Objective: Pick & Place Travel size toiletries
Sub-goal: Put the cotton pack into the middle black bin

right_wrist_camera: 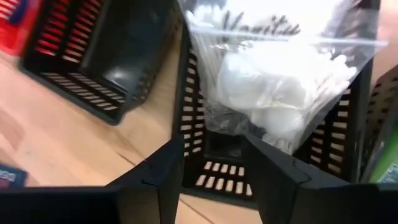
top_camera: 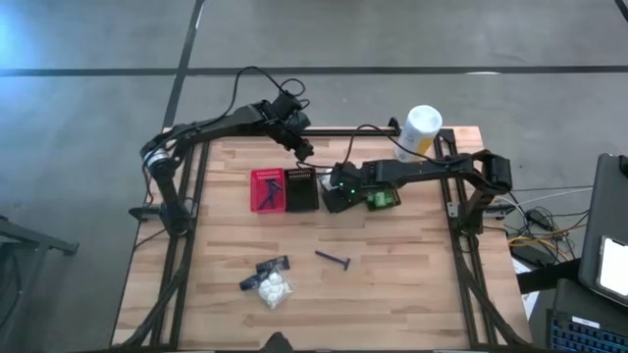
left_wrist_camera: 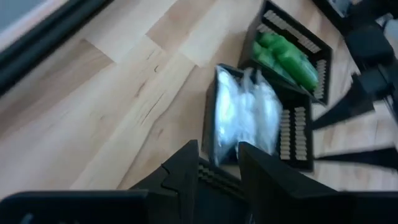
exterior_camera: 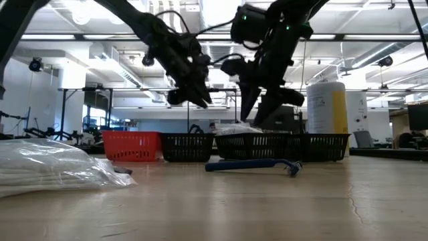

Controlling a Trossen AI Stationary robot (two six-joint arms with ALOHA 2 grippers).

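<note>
A: While the right gripper (right_wrist_camera: 211, 165) hangs over the black basket (right_wrist_camera: 217, 174), fingers parted and empty, where is the white bundle (right_wrist_camera: 273, 93)?

B: Already lying in that basket. I'd lift straight up, clear of the plastic. The left gripper (left_wrist_camera: 217, 165), also parted and empty, waits above the baskets.

A: Remaining items?

B: A blue razor (top_camera: 333, 259) and a wrapped bundle (top_camera: 270, 287) lie near the table's front.

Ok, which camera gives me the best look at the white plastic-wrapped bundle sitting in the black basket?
The right wrist view: the white bundle fills the picture, its clear bag standing in the black basket. The left wrist view shows it from farther off, beside the green packets. The low view catches only its top; in the high view the right arm covers it.
</note>
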